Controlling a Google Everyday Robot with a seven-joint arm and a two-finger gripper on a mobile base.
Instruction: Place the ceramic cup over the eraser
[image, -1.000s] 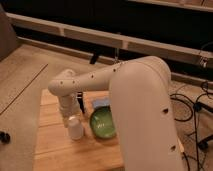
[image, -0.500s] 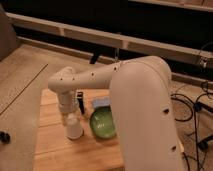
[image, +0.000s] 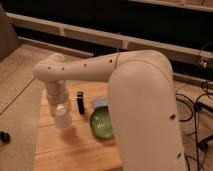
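1 cup (image: 61, 118), 1 eraser (image: 80, 102), 1 bowl (image: 102, 122).

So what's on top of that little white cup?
The gripper sits right on the ceramic cup, shut on its top. The thick wrist above hides only the cup's top, and the cup's inside cannot be seen. The eraser stands apart, beside the cup.

Your thick cream-white robot arm (image: 145, 100) reaches in from the right of the small white ceramic cup (image: 61, 119), bends above it and points straight down, its two-finger gripper (image: 59, 105) closed on the cup's top.
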